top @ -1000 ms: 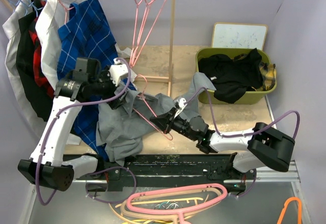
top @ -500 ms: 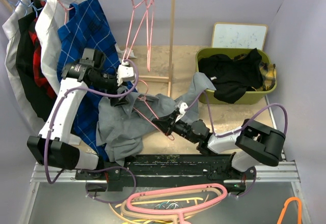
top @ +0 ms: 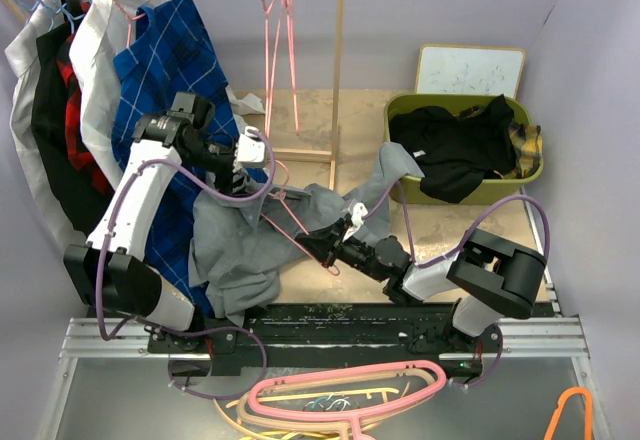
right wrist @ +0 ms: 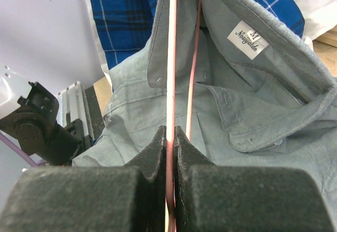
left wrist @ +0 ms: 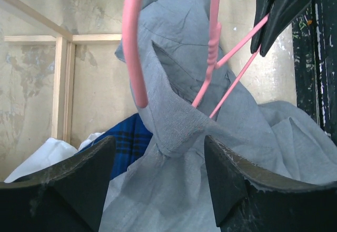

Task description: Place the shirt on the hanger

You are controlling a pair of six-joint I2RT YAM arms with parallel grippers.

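The grey shirt [top: 250, 250] lies crumpled between the two arms, one sleeve trailing toward the basket. The thin pink hanger [top: 290, 212] is threaded into its neck opening, with the hook sticking out of the collar [left wrist: 131, 42]. My right gripper [top: 318, 245] is shut on a wire of the hanger [right wrist: 170, 58], just below the collar with its size label [right wrist: 247, 37]. My left gripper [top: 250, 155] hovers over the bunched collar [left wrist: 174, 129]. Its jaws [left wrist: 158, 148] stand open on either side of that cloth, and blue fabric shows in the gap by the left finger.
A wooden rack [top: 337, 80] holds a blue checked shirt [top: 165, 70], other garments and spare pink hangers [top: 278, 40]. A green basket [top: 535, 175] with a black garment [top: 455, 145] stands right, a whiteboard [top: 470, 68] behind it. Thick hangers [top: 340, 392] lie at the near edge.
My left gripper has turned and shifted a little sideways above the shirt collar, and its jaws have narrowed. The spare hangers on the rail have swung back to vertical. The right gripper keeps its grip.
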